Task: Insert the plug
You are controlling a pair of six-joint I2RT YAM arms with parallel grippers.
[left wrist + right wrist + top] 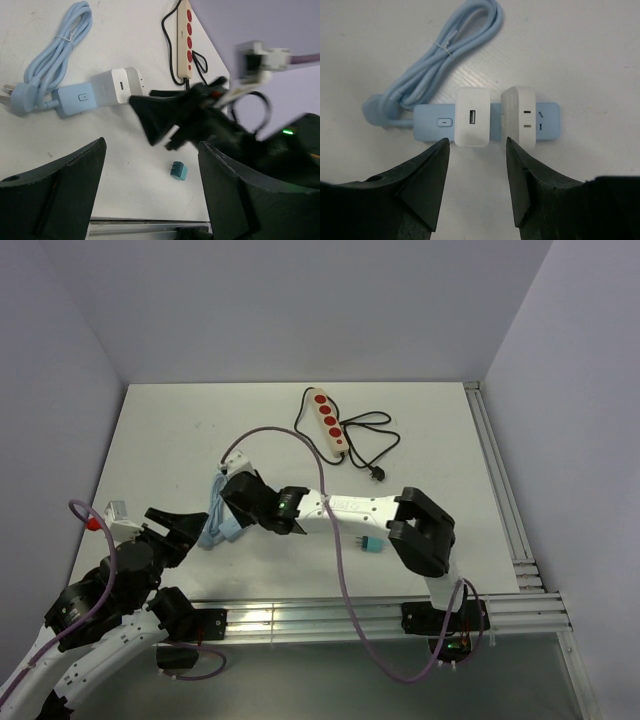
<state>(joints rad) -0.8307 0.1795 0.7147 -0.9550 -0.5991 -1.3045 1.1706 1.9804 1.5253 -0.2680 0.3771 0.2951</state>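
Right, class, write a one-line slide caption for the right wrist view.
Open right pincer hovers over a blue power strip carrying a white USB charger and a white adapter.

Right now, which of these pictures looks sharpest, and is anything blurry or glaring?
Right wrist view: the white charger on the blue power strip is slightly soft, with a faint sheen on the table above it. Left wrist view: the right gripper is smeared and soft. Top view: sharpest, with bright glare on the metal rail.
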